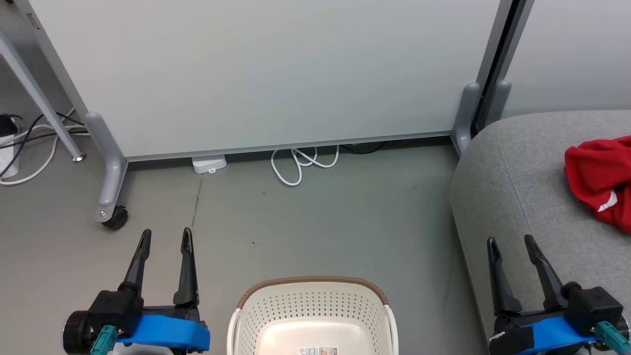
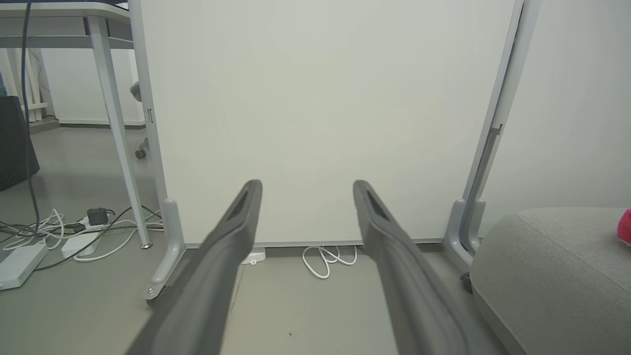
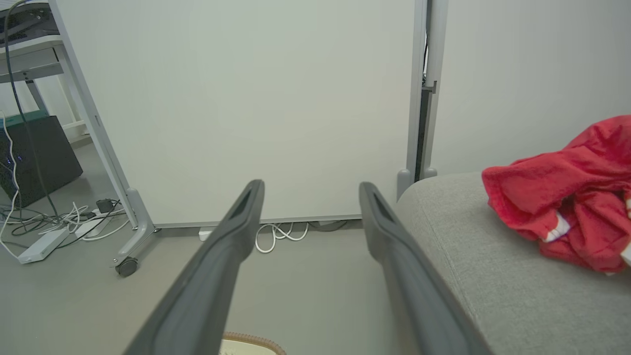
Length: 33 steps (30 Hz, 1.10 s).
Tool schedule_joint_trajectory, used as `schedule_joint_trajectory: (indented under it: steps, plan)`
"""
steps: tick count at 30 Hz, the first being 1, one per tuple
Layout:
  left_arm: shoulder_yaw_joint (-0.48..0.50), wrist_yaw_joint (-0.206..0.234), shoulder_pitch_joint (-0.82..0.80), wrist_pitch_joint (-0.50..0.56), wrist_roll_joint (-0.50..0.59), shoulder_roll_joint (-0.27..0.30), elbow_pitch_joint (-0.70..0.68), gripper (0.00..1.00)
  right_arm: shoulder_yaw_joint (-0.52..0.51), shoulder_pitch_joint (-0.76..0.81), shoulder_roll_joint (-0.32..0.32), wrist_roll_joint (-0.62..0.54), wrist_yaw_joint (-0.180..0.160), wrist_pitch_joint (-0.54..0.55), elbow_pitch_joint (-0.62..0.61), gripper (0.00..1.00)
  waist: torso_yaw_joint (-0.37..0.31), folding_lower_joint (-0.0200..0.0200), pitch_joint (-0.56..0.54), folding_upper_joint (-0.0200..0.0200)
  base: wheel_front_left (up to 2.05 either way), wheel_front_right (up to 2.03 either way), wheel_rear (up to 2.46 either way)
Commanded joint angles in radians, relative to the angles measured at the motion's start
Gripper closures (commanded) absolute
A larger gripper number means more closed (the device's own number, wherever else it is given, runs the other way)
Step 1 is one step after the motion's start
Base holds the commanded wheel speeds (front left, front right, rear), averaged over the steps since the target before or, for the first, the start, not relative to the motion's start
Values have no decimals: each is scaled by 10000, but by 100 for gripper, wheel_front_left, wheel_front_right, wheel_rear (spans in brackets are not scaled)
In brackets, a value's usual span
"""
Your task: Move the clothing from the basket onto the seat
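Crumpled red clothing (image 1: 599, 180) with white trim lies on the grey woven-fabric seat (image 1: 512, 187) at the right edge of the head view, back from its rounded corner. The cream perforated basket (image 1: 313, 305), brown-rimmed, stands at bottom centre on the smooth grey floor (image 1: 320, 222). The left gripper (image 1: 166, 231), lower left, and the right gripper (image 1: 509, 239), lower right, hold their long dark fingers spread. Open floor runs up to a pale partition panel (image 1: 276, 74), with a white cable (image 1: 296, 165) looped at its foot.
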Motion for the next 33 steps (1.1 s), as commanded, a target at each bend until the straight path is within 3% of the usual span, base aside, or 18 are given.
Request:
schedule_joint_trajectory:
  steps: [1,16,17,22,33]
  plan:
    - [4,-63,56,-28,24,-11,25,0,19,156,22,53,5,-2,43,0,29,0,8,-1,0,0,0]
    - [195,-142,90,-26,178,-69,82,0,145,78,24,294,5,-2,130,0,74,0,76,-1,0,0,0]
    - [191,-145,82,-27,155,-70,84,100,151,91,24,298,5,-2,119,100,76,0,81,-1,0,0,0]
    - [137,-89,232,113,-24,-69,422,100,130,68,10,441,0,56,468,100,69,0,81,-1,0,0,0]
    - [330,-100,64,668,-2225,-68,418,100,1,-109,10,2588,0,617,500,100,15,0,77,-1,0,0,0]
